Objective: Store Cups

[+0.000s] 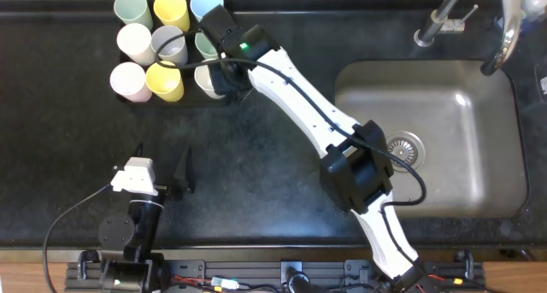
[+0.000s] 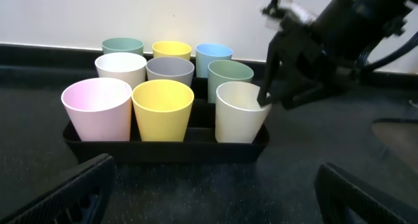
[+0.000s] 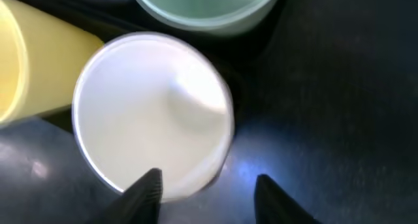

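A black tray [image 2: 163, 149] at the back left of the counter holds several cups in three rows. The cream cup [image 3: 153, 113] stands at the tray's front right corner [image 2: 240, 110], beside a yellow cup [image 2: 163, 106] with a pink cup [image 2: 98, 110] beyond it. My right gripper [image 3: 209, 192] hangs over that cream cup [image 1: 209, 81], open, one finger inside the rim and the other outside it. Seen from the left wrist, the right gripper [image 2: 269, 96] sits at the cup's right rim. My left gripper [image 1: 162, 169] rests low near the front left, open and holding nothing.
A steel sink [image 1: 427, 139] with a faucet [image 1: 444, 15] takes up the right side. A pale green cup [image 3: 202, 5] stands just behind the cream one. Dark bare counter lies between the tray and the left arm.
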Controlling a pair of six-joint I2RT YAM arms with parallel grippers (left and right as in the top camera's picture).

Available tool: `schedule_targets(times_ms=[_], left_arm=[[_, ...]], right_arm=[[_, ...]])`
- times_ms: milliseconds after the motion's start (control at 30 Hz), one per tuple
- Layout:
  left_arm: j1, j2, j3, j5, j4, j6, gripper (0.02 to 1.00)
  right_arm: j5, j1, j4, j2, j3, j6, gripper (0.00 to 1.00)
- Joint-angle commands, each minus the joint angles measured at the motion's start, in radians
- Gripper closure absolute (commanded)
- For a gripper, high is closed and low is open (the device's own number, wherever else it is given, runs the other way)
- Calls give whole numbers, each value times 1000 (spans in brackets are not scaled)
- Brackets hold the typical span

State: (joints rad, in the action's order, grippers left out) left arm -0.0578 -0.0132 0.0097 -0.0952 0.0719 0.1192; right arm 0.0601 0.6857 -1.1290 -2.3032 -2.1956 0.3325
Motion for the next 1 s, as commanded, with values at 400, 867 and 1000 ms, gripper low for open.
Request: schedule_targets(times_ms=[400, 867, 1000], left_arm=[[8, 10, -2, -16, 2, -22, 18], [8, 10, -2, -16, 2, -22, 18], [8, 10, -2, -16, 2, -22, 18]], right_arm=[[-9, -354, -75, 615, 71, -335, 47], [-10, -541, 431, 1428, 1014, -437, 5], [-9, -542, 592, 1629, 1236, -437, 5]])
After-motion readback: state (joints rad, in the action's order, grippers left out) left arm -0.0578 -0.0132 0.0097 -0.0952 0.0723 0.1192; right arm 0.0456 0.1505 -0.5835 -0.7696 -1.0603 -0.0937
